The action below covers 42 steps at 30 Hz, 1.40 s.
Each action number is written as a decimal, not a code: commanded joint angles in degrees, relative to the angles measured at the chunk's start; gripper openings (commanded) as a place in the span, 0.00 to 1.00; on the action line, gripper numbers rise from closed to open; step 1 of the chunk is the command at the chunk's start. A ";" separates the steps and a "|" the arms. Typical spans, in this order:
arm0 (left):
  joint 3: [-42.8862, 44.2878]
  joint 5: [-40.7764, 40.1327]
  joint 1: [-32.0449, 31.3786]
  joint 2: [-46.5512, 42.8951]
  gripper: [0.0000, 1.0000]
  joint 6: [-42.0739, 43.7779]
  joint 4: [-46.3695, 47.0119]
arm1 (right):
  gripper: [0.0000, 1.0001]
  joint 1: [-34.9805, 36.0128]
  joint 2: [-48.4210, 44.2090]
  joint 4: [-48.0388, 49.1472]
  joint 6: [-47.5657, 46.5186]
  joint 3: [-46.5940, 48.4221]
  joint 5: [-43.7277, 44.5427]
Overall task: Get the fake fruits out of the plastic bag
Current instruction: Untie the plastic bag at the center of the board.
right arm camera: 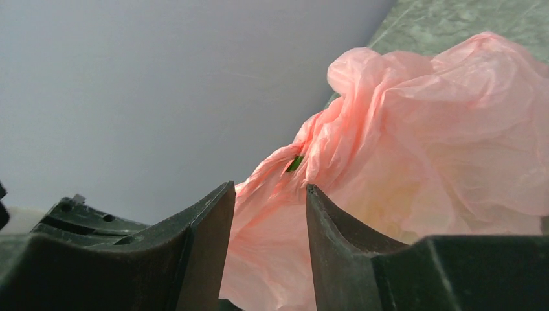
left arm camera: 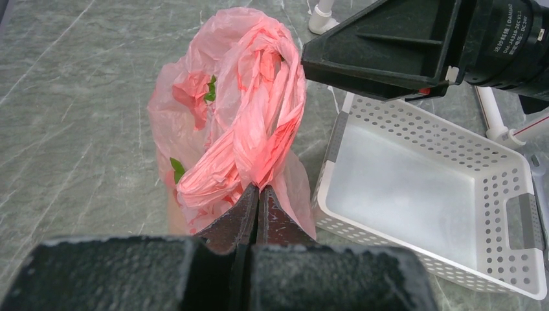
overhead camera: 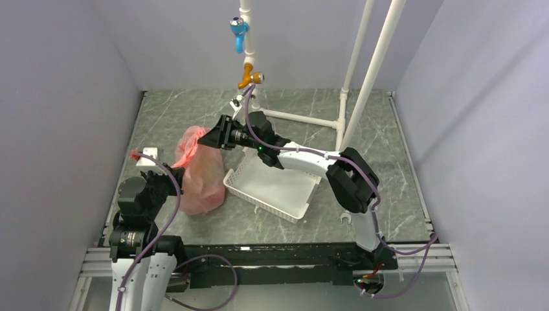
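Observation:
The pink plastic bag [overhead camera: 197,172] lies crumpled on the grey table, left of the white basket. My left gripper [left arm camera: 259,190] is shut, its tips pinching a twisted fold at the bag's near side [left arm camera: 249,123]. My right gripper [right arm camera: 268,191] is open at the bag's far top end, with pink plastic [right arm camera: 421,142] between and beyond its fingers; it also shows in the top view [overhead camera: 210,137]. The fake fruits are hidden inside the bag. Only small green leaf bits [left arm camera: 210,89] show through it, plus a pale yellow tint [right arm camera: 388,207].
A white slotted basket [overhead camera: 304,207], with nothing in it, stands right beside the bag. A white pipe frame [overhead camera: 343,103] with a blue and orange tap [overhead camera: 241,32] stands at the back. Grey walls close in left, right and behind. A small white and red item [overhead camera: 145,154] lies by the left wall.

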 commanded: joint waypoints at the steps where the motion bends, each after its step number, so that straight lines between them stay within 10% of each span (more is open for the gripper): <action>1: -0.12 1.69 0.50 0.36 0.00 0.22 2.27 | 0.48 -0.07 0.94 11.22 5.18 -1.50 -3.52; 20: -0.12 2.48 1.04 0.68 0.00 0.28 2.56 | 0.57 -3.08 -1.39 16.48 10.41 -10.04 -0.45; 42: -0.30 3.86 1.12 0.98 0.00 0.40 3.10 | 0.57 -2.93 9.05 11.16 12.68 4.04 -3.91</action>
